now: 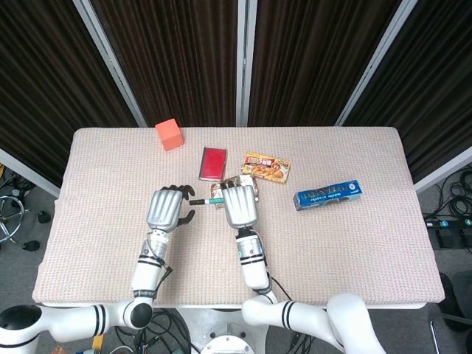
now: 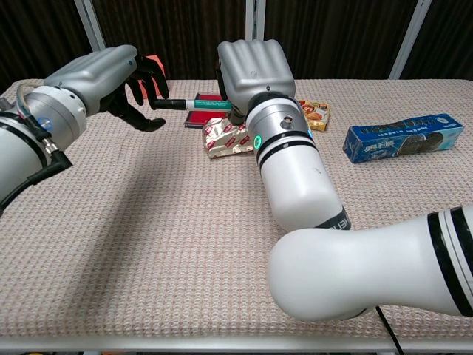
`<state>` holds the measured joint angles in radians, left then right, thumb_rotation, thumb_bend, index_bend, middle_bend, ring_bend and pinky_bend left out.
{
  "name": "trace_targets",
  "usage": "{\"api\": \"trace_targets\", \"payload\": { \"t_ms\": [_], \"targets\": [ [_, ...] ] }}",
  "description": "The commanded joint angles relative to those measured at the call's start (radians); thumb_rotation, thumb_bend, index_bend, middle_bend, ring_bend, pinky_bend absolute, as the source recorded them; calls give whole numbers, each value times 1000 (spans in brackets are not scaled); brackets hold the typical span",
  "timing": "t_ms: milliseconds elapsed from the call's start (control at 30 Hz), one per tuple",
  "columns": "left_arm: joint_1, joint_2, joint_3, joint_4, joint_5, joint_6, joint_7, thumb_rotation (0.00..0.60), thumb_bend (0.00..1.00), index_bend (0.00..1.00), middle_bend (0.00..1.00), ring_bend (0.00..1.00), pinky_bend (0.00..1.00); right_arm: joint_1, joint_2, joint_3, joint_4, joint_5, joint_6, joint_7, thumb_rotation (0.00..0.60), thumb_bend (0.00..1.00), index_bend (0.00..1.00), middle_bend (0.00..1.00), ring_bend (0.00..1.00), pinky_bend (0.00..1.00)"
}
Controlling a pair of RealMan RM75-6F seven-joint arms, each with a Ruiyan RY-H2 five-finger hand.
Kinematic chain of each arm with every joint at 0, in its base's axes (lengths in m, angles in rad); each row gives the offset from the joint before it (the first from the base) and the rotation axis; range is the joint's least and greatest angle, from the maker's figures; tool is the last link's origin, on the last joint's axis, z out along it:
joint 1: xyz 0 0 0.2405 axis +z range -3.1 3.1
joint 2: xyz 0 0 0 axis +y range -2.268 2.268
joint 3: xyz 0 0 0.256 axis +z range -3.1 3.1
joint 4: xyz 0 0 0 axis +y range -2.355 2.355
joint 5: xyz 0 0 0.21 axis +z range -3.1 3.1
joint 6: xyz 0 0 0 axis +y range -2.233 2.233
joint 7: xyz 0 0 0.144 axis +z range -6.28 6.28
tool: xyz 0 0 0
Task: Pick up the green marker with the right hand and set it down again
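Observation:
The green marker [image 1: 206, 200] [image 2: 194, 104] with a black cap points left, lifted above the table and roughly level. My right hand [image 1: 240, 206] [image 2: 253, 68] grips its right end, fingers curled round it. My left hand [image 1: 167, 207] [image 2: 111, 78] hovers just left of the marker's black tip, fingers apart and holding nothing; in the chest view its dark fingertips come close to the cap, and I cannot tell whether they touch it.
Under and behind my right hand lies a crumpled snack wrapper [image 2: 224, 137]. A red flat box [image 1: 214, 163], a curry box [image 1: 266, 167], a blue long box [image 1: 329, 194] [image 2: 403, 137] and an orange cube [image 1: 169, 133] sit on the beige tablecloth [image 1: 354, 251].

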<state>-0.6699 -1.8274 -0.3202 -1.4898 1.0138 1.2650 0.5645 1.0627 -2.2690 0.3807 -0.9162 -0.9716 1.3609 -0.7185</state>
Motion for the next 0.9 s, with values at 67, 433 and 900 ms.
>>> {"api": "trace_targets", "payload": {
  "t_ms": [67,433,900],
  "targets": [
    [-2,-4,-5,0,2,8,-9,600,271,430,482,435,477,2,0,-3,1,4,-2,0,600,304,692,637,719,819],
    [-11,-16,-2,17,6,-6,-41,600,324,509,554,508,541,9,0,-12,3,24,-8,4,600,303,692,637,719,819],
    [-8,-8,-12,12,-7,-4,-65,600,475,634,664,621,627,-3,0,-15,7,13,12,2,600,304,692,638,719,819]
  ]
}}
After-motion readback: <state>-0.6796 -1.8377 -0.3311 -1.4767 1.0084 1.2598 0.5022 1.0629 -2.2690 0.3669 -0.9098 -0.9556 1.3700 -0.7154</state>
